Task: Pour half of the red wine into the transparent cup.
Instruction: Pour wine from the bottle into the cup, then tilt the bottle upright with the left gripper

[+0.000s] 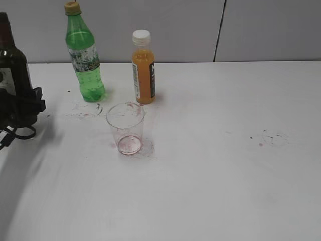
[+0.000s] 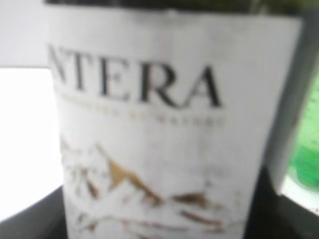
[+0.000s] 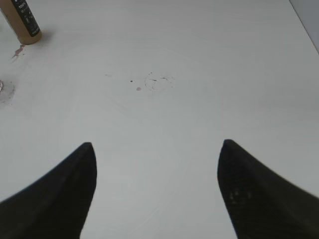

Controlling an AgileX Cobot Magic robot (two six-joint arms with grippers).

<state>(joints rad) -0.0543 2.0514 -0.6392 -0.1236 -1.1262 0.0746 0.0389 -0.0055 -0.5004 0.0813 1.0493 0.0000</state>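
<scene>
Wine bottle [image 1: 11, 65] stands upright far left of the transparent cup [image 1: 126, 128], and we see our left gripper [image 1: 20, 108] clamped around its body. Behind the cup stand the green bottle [image 1: 84, 55] and the juice bottle [image 1: 143, 68]. Our right gripper [image 3: 157, 169] hangs spread over bare table [image 3: 199, 59], right of the cup.
</scene>
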